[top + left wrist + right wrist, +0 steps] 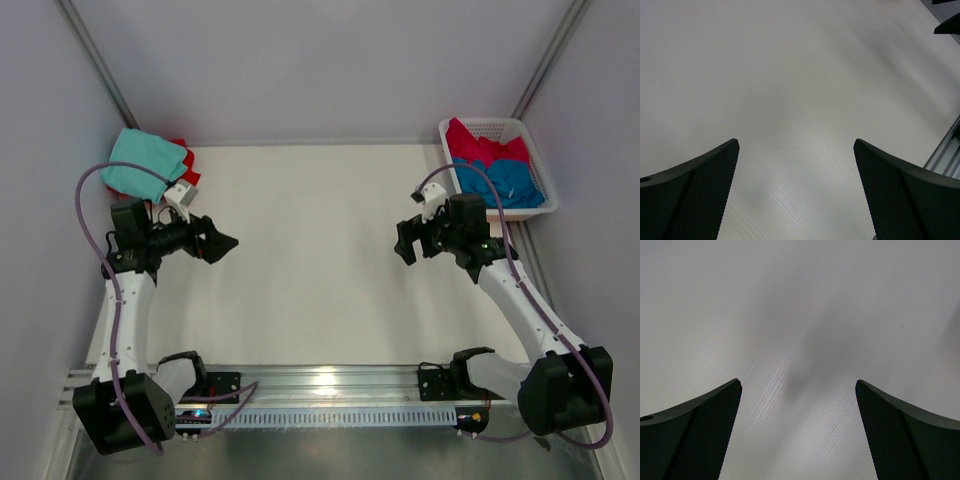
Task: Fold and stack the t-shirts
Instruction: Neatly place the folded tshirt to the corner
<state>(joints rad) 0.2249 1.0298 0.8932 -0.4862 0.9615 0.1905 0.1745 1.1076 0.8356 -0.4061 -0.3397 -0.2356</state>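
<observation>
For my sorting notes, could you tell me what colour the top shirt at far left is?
That shirt is mint-teal; top view shows it best.

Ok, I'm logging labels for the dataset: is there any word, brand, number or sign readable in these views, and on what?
None can be read.
The mint-teal t-shirt, the crimson-pink t-shirt and the blue t-shirt in the white basket, and the table carry no visible print.
Small parts on the rail at the near edge: too small to tell.
Wrist views: only bare table and plain black fingers.
</observation>
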